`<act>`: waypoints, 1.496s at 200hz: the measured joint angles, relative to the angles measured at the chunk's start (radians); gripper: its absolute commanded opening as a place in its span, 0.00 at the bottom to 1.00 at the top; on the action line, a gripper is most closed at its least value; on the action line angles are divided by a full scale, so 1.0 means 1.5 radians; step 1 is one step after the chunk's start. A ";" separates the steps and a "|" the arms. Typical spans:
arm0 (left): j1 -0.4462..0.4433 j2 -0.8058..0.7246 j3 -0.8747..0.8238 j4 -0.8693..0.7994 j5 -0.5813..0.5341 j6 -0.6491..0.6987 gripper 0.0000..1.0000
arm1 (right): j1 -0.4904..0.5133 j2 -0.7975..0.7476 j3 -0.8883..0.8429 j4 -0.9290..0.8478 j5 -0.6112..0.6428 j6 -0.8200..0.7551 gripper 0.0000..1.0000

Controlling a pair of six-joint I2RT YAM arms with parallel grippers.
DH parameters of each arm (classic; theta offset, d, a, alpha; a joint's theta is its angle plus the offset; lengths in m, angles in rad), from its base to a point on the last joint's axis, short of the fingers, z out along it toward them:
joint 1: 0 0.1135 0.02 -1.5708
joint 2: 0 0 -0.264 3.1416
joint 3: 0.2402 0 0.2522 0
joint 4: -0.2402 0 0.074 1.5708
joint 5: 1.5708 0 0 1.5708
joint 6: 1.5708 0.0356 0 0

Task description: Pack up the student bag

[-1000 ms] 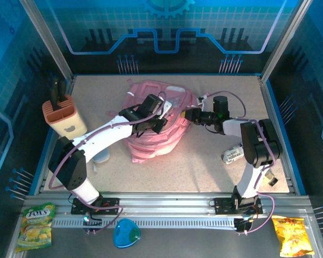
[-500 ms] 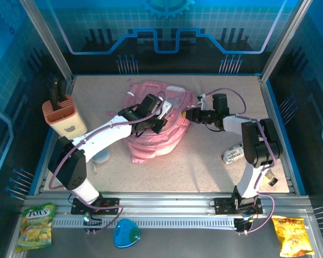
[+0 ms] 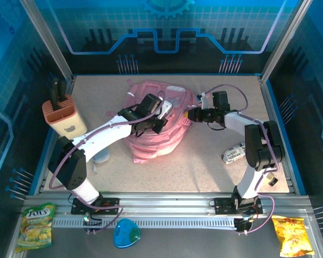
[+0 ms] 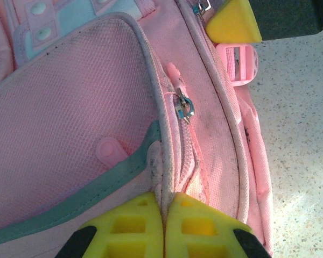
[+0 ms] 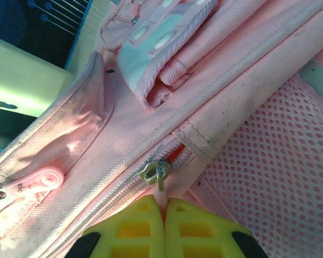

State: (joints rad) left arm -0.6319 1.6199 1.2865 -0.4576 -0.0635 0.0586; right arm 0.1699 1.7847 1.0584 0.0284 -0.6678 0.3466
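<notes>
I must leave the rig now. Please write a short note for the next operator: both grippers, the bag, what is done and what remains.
Left gripper: shut, pinching a seam fold of the pink bag.
Right gripper: shut on the zipper pull, at the bag's right edge in the top view.
Bag: lying mid-table, between the two arms.
Done: bag braced and pull gripped; the zipper looks barely open at the slider.
Left: draw the zipper open, then pack. A white printed item lies on the table near the right arm.

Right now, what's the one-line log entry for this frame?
left gripper: shut on backpack | right gripper: shut on zipper pull | backpack: lying on table
</notes>
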 measured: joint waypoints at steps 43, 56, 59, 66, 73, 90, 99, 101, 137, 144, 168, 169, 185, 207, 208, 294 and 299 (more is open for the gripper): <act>0.001 0.000 0.000 0.006 0.028 0.002 0.00 | 0.008 -0.025 0.021 -0.073 0.058 -0.066 0.03; 0.001 0.000 0.000 0.006 0.033 0.003 0.00 | 0.010 -0.033 0.026 -0.092 0.076 -0.086 0.01; 0.001 0.000 0.000 0.007 0.034 0.002 0.00 | 0.012 -0.035 0.027 -0.097 0.080 -0.091 0.01; 0.001 0.000 0.000 0.007 0.035 0.003 0.00 | 0.014 -0.038 0.030 -0.107 0.090 -0.100 0.00; 0.001 0.000 0.000 0.007 0.036 0.003 0.00 | 0.017 -0.041 0.032 -0.115 0.097 -0.110 0.00; 0.001 0.000 0.000 0.006 0.036 0.003 0.00 | 0.022 -0.048 0.033 -0.131 0.120 -0.129 0.00; 0.001 0.000 0.000 0.005 0.036 0.003 0.00 | 0.026 -0.052 0.033 -0.142 0.135 -0.141 0.00; 0.001 0.000 0.000 0.005 0.036 0.004 0.00 | 0.028 -0.054 0.033 -0.145 0.140 -0.146 0.00; 0.002 0.000 0.000 0.002 0.037 0.013 0.00 | 0.060 -0.075 0.050 -0.195 0.236 -0.198 0.00; 0.002 0.000 0.000 0.002 0.037 0.014 0.00 | 0.065 -0.076 0.055 -0.204 0.251 -0.205 0.00; 0.003 0.001 0.000 0.002 0.039 0.014 0.00 | 0.078 -0.076 0.065 -0.221 0.286 -0.220 0.00; 0.003 0.001 0.000 0.002 0.038 0.014 0.00 | 0.078 -0.076 0.065 -0.222 0.286 -0.220 0.00; 0.003 0.002 0.000 0.002 0.039 0.014 0.00 | 0.079 -0.077 0.065 -0.228 0.291 -0.223 0.00; 0.004 0.002 0.000 0.002 0.038 0.012 0.00 | 0.080 -0.080 0.065 -0.236 0.283 -0.224 0.00; 0.004 0.002 0.000 0.002 0.038 0.011 0.00 | 0.081 -0.081 0.065 -0.236 0.282 -0.224 0.00; 0.007 0.043 0.033 0.003 0.039 -0.056 0.00 | 0.174 -0.207 -0.065 -0.207 0.216 -0.155 0.00; 0.007 0.046 0.036 0.003 0.040 -0.059 0.00 | 0.182 -0.209 -0.071 -0.201 0.214 -0.148 0.00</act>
State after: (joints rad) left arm -0.6209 1.6886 1.3403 -0.4538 -0.0029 -0.0296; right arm 0.4435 1.4719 0.9516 -0.2733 -0.3466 0.1242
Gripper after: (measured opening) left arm 0.060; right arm 0.064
